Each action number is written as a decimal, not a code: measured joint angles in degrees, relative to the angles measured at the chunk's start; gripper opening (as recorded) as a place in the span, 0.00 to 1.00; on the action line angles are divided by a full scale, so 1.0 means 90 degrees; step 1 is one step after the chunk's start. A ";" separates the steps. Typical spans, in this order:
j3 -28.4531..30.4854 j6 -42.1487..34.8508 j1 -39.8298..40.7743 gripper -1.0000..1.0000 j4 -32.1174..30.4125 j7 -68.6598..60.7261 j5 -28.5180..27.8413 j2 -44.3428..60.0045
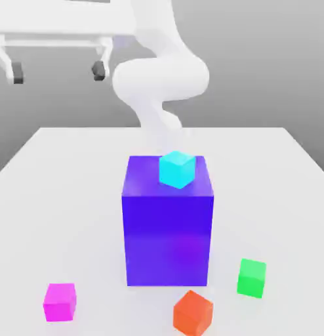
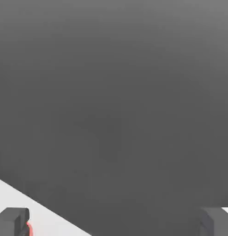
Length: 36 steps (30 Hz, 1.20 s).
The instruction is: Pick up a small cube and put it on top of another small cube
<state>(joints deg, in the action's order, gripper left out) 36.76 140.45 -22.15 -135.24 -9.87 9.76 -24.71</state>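
My fingers [image 2: 13, 222] sit at the two lower corners of the hand view, spread wide with nothing between them. Past them I see grey backdrop and a sliver of the white table [image 2: 46, 219], so I judge the hand is raised and pitched toward the horizon, not aimed at any cube.

In the exterior view the arm [image 1: 161, 75] rises at the far edge of the table, behind the big blue-purple block [image 1: 168, 230].

The magenta cube [image 1: 60, 302] rests on the table at the near left of the exterior view, well apart from the block, with open surface all round it. That leaves room for a finger on either side from above.

A cyan cube [image 1: 176, 168] sits on top of the block, toward its right side. The orange cube [image 1: 193, 312] lies just in front of the block, and the green cube [image 1: 252, 277] is near its right side.

Judgement: grasp not yet begun. I must reach past the tall block to the near left, so the approach should clear its top. Which cube serves as the base is undecided.
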 joint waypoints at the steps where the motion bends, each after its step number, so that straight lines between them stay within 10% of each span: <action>1: 0.0136 0.0033 -0.0100 0.50 -0.0014 -0.0253 0.0071 0.0132; 15: 0.1575 0.0366 -0.1250 0.50 -0.0163 -0.4222 0.1698 0.2395; 36: 0.0715 0.1200 -0.0222 0.50 -0.0490 -0.9059 0.2518 0.5003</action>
<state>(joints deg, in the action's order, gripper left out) 43.19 151.25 -24.15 -139.65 -91.40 32.42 20.32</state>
